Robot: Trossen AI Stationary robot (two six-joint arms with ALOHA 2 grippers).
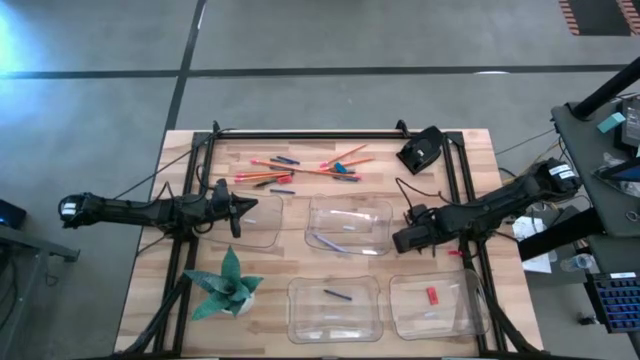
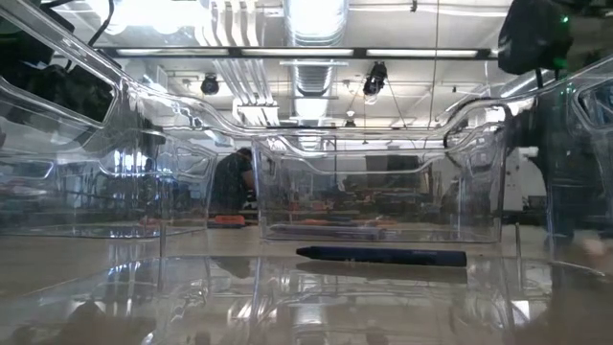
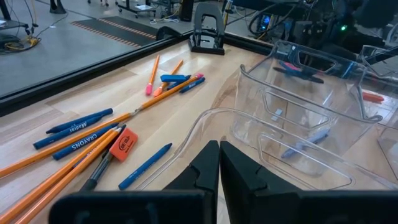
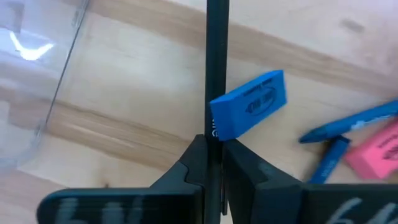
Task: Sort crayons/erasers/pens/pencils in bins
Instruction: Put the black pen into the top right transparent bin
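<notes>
The right gripper (image 4: pixel 213 163) is clamped on a thin dark stick (image 4: pixel 216 68), above bare wood beside a blue eraser (image 4: pixel 250 103). It hangs just right of the far-middle clear bin. One near bin holds a red eraser (image 1: pixel 432 295). The left gripper (image 3: pixel 219 163), fingers pressed together and empty, waits at the far-left bin's rim. Orange pencils (image 3: pixel 74 155) lie scattered beyond.
</notes>
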